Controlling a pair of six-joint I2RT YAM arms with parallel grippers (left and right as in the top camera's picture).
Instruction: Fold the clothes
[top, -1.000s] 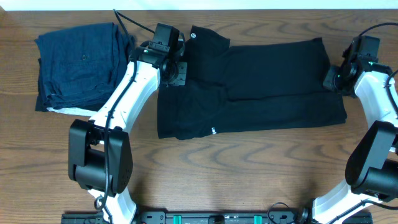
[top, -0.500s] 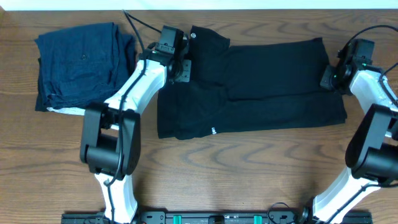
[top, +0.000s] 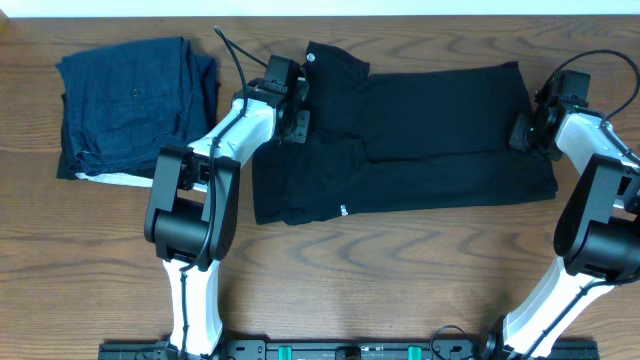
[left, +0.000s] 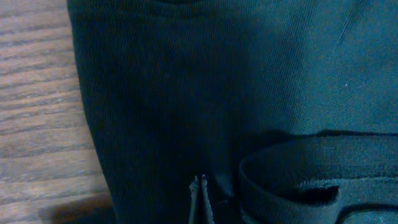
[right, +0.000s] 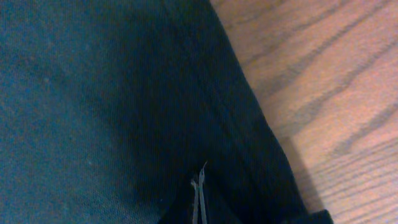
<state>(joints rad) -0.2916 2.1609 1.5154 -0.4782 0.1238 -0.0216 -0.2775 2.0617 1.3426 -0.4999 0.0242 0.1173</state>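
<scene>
The clothes, a black T-shirt (top: 430, 140), lie sideways across the middle of the table, partly folded, with the collar end at the left. My left gripper (top: 297, 122) sits at the shirt's left edge by the collar. In the left wrist view its jaws (left: 199, 182) are shut on the black fabric (left: 186, 93), next to a ribbed band (left: 298, 174). My right gripper (top: 522, 132) is at the shirt's right edge. In the right wrist view its tips (right: 199, 177) are pressed together on a raised fold of the shirt (right: 93, 93).
A stack of folded navy garments (top: 135, 105) with a white layer under it lies at the back left. Bare wood table (top: 400, 270) stretches along the front. Table wood shows beside the shirt's edge in both wrist views (left: 37, 124) (right: 323, 74).
The left arm has come down onto the shirt's collar edge and its jaws have closed. The right arm has shifted slightly inward at the right edge. The shirt lies as before.
</scene>
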